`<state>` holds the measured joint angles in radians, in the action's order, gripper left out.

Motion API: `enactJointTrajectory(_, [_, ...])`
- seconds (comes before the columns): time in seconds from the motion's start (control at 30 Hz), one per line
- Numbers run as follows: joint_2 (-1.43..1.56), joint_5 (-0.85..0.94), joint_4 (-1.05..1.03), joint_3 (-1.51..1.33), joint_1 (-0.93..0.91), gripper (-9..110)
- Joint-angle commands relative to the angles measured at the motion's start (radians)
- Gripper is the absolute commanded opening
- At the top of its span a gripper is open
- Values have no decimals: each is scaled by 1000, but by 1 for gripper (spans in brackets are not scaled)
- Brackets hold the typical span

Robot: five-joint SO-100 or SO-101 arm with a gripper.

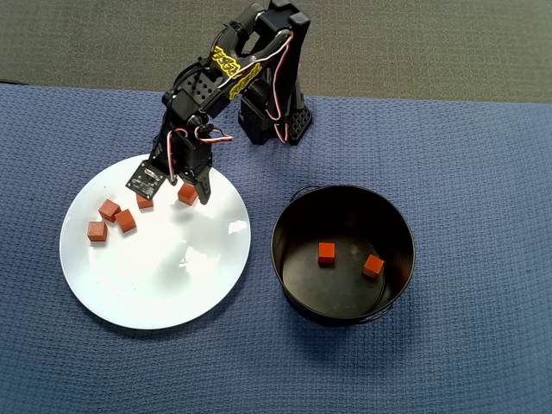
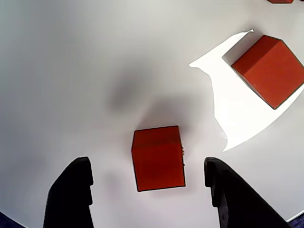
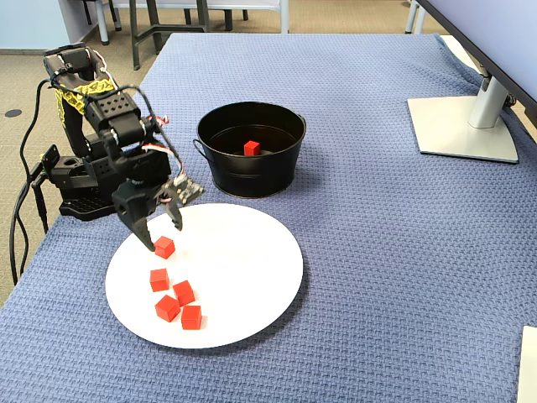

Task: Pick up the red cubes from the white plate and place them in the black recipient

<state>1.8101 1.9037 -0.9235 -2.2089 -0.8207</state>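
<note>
Gripper (image 2: 149, 190) partly open over cube (image 2: 158, 158) on plate (image 1: 155, 285), holding nothing. Picking step. Next, I think: drop lower, squeeze cube, carry to pot (image 1: 342, 255).

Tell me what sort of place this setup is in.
Probably an office or lab: a monitor stand sits on the blue cloth-covered table, and chair legs stand on a carpeted floor beyond it.
</note>
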Motion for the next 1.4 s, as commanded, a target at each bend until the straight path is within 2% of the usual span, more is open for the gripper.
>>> enactJointTrajectory(0.0, [-8, 38, 66, -15, -29, 21])
enactJointTrajectory(0.13, [-11, 52, 141, -74, -37, 17])
enactJointTrajectory(0.23, [-9, 40, 170, -98, -32, 7])
enactJointTrajectory(0.27, [-9, 18, 187, -104, -25, 2])
enactJointTrajectory(0.33, [-11, -57, 249, -120, -2, 0])
enactJointTrajectory(0.5, [71, -436, 250, -69, 117, 0])
enactJointTrajectory(0.73, [261, -948, -187, 221, 347, 0])
enactJointTrajectory(0.87, [360, -1223, -342, 368, 535, 0])
enactJointTrajectory(1.03, [403, -1519, -414, 545, 716, 0])
enactJointTrajectory(1.13, [377, -1577, -440, 589, 825, 0])
enactJointTrajectory(1.17, [373, -1555, -457, 575, 881, 5])
enactJointTrajectory(1.2, [376, -1493, -482, 545, 950, 17])
enactJointTrajectory(1.23, [390, -1439, -488, 502, 1006, 33])
enactJointTrajectory(1.27, [394, -1430, -477, 479, 1028, 38])
enactJointTrajectory(1.37, [379, -1447, -437, 517, 931, 37])
